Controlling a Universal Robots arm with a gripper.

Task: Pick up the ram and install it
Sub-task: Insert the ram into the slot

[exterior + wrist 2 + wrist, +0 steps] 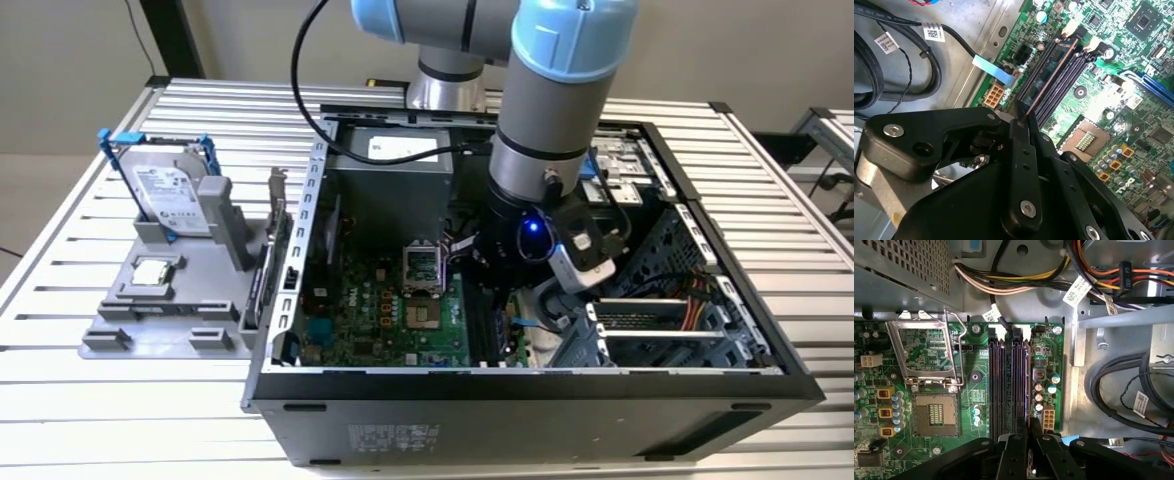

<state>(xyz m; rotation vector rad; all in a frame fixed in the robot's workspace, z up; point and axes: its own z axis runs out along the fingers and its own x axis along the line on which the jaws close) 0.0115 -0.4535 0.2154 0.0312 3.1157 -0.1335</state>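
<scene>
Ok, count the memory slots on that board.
4 memory slots, side by side in two pairs on the green board beside the processor socket. Their near ends lie behind the jaws, which grip the ram.

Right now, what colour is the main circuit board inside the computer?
Green, clearest in the first wrist view: the motherboard.

Green motherboard, black slots, black tool, blue-trimmed drive.

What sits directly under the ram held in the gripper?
The black memory slots on the green motherboard lie under the ram. The gripper covers its near end and the slots there.
</scene>
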